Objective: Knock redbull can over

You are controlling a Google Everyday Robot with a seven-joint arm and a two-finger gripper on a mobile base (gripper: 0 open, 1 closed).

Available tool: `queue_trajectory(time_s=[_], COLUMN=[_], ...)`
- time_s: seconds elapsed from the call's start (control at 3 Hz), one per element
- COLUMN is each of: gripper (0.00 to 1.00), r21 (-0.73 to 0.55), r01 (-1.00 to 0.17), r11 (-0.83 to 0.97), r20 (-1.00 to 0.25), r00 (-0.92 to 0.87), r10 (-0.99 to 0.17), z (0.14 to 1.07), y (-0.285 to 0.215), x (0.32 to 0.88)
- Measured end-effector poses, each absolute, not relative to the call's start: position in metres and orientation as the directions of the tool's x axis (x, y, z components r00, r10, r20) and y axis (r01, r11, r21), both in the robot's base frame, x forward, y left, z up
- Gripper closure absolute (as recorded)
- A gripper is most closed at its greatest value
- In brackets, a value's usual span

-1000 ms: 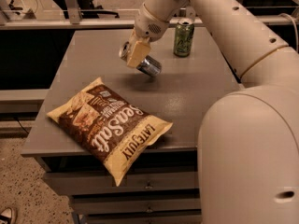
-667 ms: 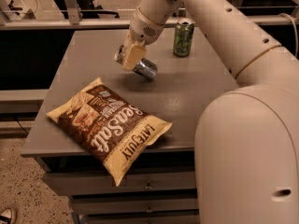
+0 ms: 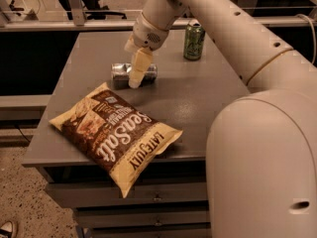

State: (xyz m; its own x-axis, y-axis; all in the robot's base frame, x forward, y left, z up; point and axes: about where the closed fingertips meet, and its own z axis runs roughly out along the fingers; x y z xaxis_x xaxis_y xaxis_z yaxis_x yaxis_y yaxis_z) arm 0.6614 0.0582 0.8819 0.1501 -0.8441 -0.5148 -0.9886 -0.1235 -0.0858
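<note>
The redbull can [image 3: 121, 72], slim and silver-grey, lies on its side on the grey table [image 3: 198, 103], its long axis running left to right. My gripper [image 3: 134, 81] hangs just in front of the can's middle and covers part of it, its cream-coloured fingers [image 3: 138, 66] pointing down toward the tabletop. The white arm reaches in from the upper right.
A wider green can [image 3: 193, 41] stands upright at the table's back right. A large brown and yellow chip bag [image 3: 115, 131] lies on the front left, overhanging the front edge. Drawers sit below the tabletop. A shoe [image 3: 6, 228] shows on the floor at bottom left.
The can, held tilted by the gripper before, now lies flat on its side on the table. The gripper has moved slightly left, staying over the can.
</note>
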Motion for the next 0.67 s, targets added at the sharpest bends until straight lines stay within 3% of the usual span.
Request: queue_trajectory(time_s=[0.67], gripper=[0.0], r21=[-0.121], r01=[-0.991], r11=[-0.063], r20=[-0.524], r00=[0.118], r10=[-0.843], z=[0.889], y=[0.043], x=[0.661])
